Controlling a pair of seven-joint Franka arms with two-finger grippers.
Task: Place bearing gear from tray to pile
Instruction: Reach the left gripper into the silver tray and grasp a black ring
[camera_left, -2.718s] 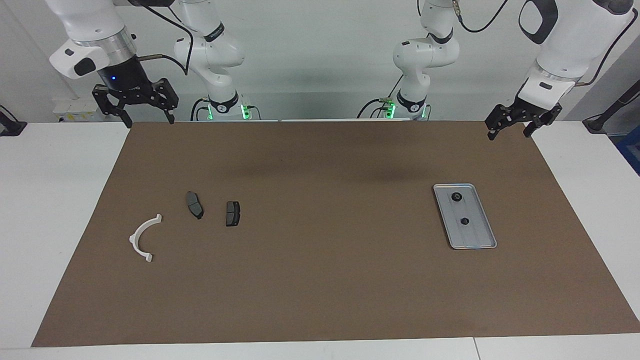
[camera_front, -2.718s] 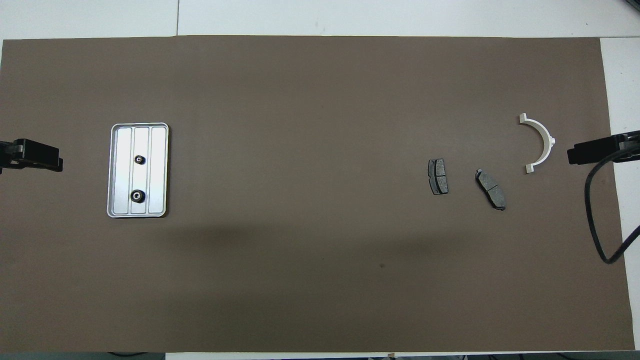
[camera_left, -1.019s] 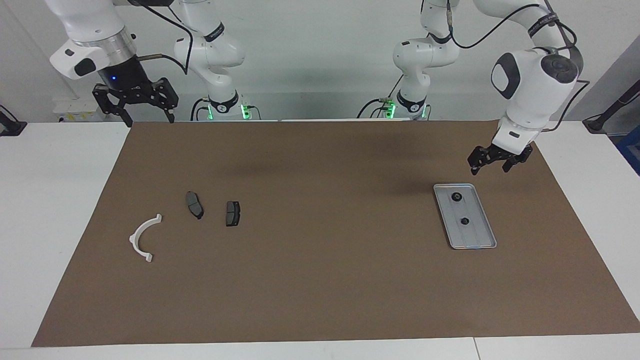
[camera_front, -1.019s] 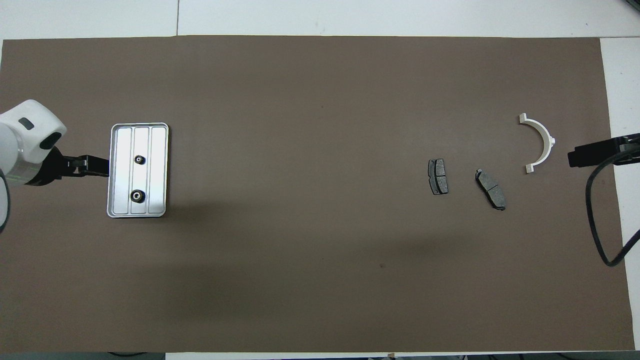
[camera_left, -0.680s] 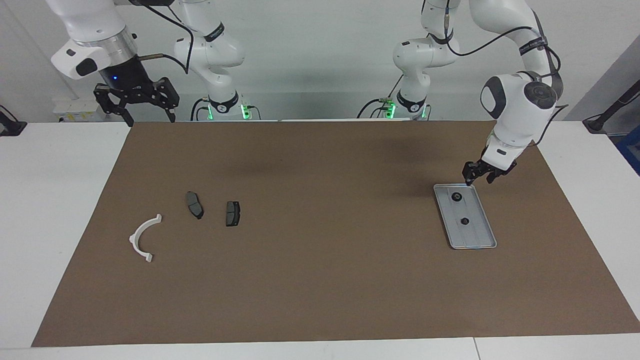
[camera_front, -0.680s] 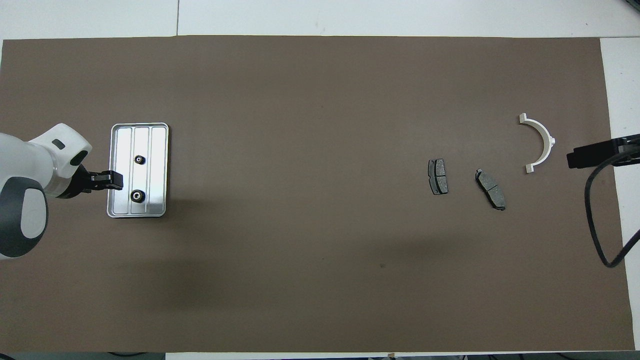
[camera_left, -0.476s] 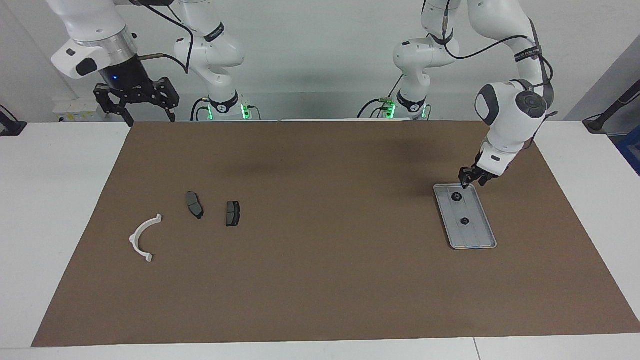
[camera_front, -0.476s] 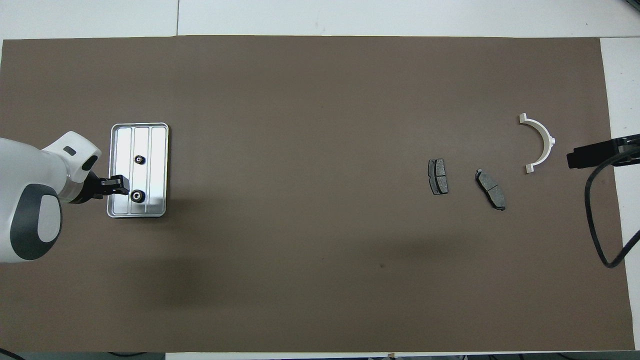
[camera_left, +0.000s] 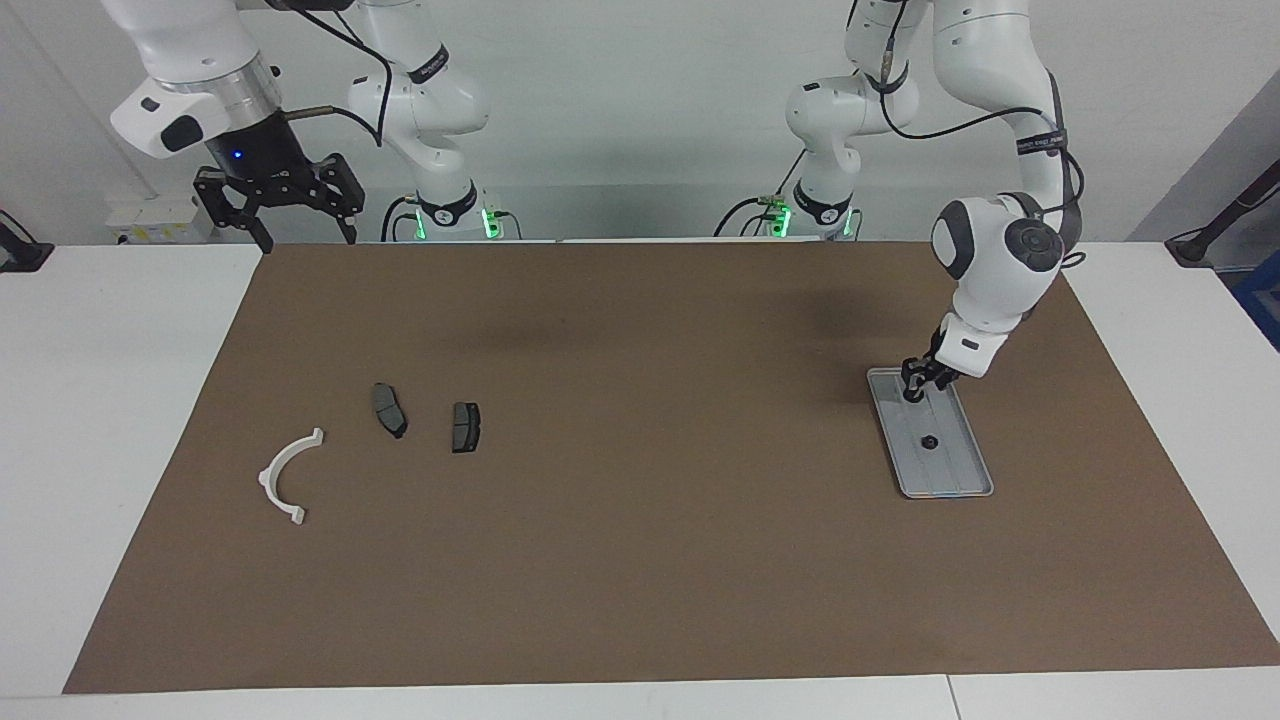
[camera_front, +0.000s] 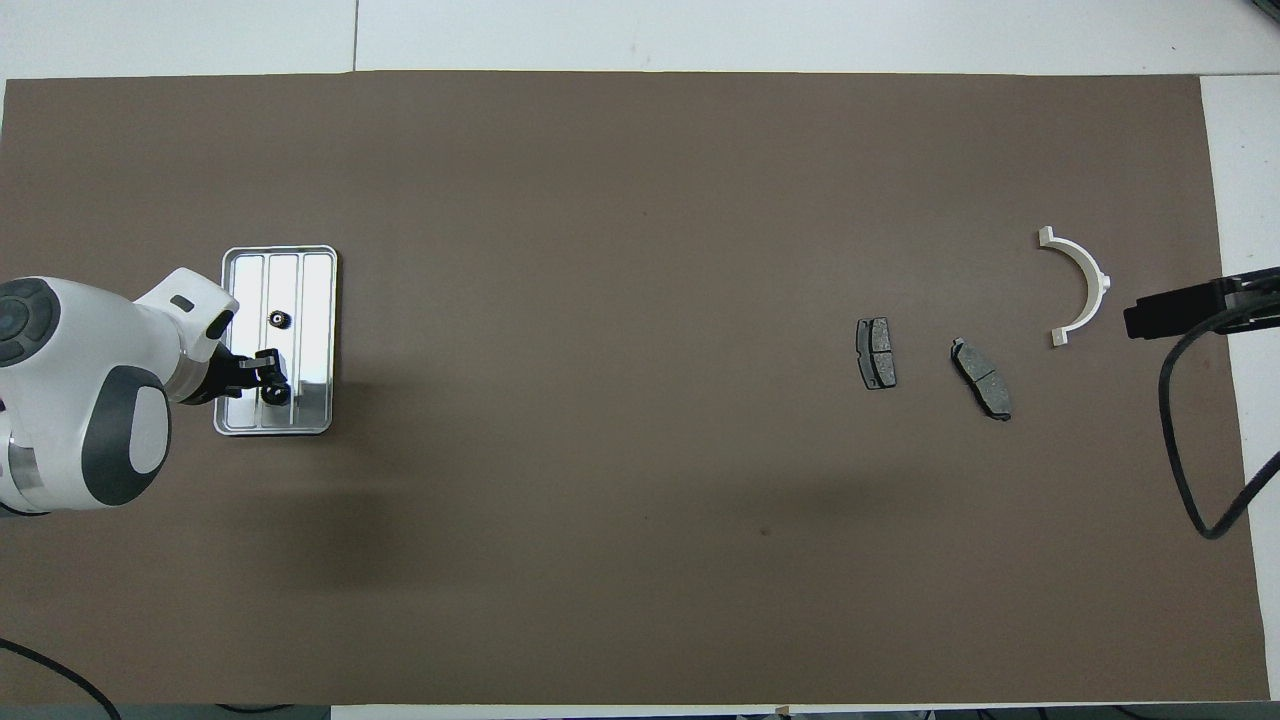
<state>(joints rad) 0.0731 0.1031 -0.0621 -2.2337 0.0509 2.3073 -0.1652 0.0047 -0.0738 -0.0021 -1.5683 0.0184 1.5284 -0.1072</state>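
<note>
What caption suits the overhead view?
Left gripper reaches a bearing gear in the tray; right gripper waits.

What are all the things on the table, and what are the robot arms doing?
tray: 1, silver-grey, on the brown mat toward the left arm's end.
bearing gears: 2, black, in the tray, one nearer the robots than the other.
brake pads: 2, dark grey, toward the right arm's end.
plastic arc: 1, white, beside the brake pads.
mat: 1, brown, covering the table.
left gripper: 1, black, down in the tray at the nearer gear.
right gripper: 1, black, open, waiting raised above the mat's edge.
</note>
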